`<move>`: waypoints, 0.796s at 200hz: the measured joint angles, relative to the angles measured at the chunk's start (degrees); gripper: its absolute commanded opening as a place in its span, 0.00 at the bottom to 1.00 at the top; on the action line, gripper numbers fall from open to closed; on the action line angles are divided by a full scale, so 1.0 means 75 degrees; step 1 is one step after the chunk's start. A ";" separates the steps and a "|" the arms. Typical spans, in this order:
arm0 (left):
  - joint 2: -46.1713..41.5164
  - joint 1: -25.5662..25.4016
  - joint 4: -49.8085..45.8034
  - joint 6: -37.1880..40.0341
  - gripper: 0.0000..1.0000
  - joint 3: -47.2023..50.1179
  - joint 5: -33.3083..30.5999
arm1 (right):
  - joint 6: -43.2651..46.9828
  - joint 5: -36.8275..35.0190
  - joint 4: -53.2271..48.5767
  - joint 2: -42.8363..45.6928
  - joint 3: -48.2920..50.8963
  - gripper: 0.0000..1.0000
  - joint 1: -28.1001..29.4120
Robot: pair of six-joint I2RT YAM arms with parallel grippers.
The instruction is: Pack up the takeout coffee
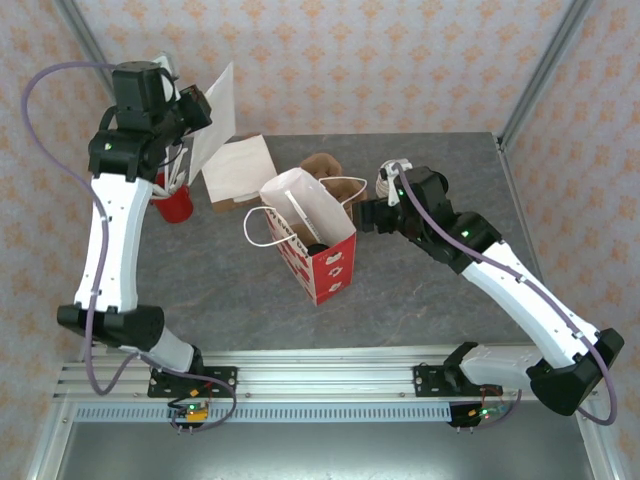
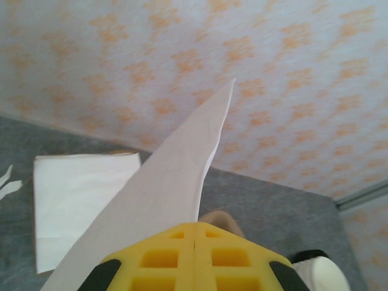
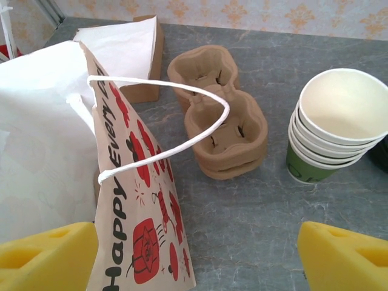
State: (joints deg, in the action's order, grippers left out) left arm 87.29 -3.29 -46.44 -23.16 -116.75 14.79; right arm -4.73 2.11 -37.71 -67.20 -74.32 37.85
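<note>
**A:** Where is the takeout coffee (image 1: 316, 246)?

**B:** From above, a dark round shape sits low inside the open paper bag (image 1: 325, 262), at the centre of the frame. I take it for the lid. The green side is hidden, so I can't be sure.

**A:** And the arms?

**B:** The left end effector (image 2: 194, 257) is clenched on one white napkin (image 2: 176, 182). It is high at the upper left of the overhead frame, well apart from the bag. The right end effector (image 3: 194, 260) is spread wide and grasps nothing, just beside the bag's printed wall.

**A:** What worries you?

**B:** The napkin is limp and pinched at one end. Brought over, it could flop against the rim instead of dropping in, or drag the mouth sideways. The bag looks tall and light, so a nudge might tip it, and the cup with it.

**A:** And on the right?

**B:** The pad at the lower left of the wrist frame sits near the bag's wall. The handle loop (image 3: 227, 110) arches just ahead. A careless move there could snag that cord and pull the bag toward the cup carrier (image 3: 221, 118) and the stack of cups (image 3: 336, 121) on the bench (image 3: 242, 230).
</note>
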 measured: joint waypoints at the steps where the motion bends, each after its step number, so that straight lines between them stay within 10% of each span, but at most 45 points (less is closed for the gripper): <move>1: -0.0035 -0.0020 -0.0003 0.0000 0.00 -0.0009 0.0003 | 0.0000 0.0000 0.0000 0.0000 -0.0003 0.86 0.0000; 107: -0.0533 -0.2728 -0.0685 0.0367 0.00 -0.1702 0.0790 | 0.0009 -0.1087 -0.0487 0.0012 -0.0807 0.87 -0.0073; 159: -0.0644 -0.2885 -0.1597 0.1533 0.00 -0.1180 0.0653 | -0.0003 -0.1320 -0.0743 0.0370 -0.0819 0.87 -0.0221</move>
State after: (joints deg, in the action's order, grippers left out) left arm 82.46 -24.93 -58.41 -11.66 -125.60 19.68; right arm -4.75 -7.79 -43.29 -64.42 -80.47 36.18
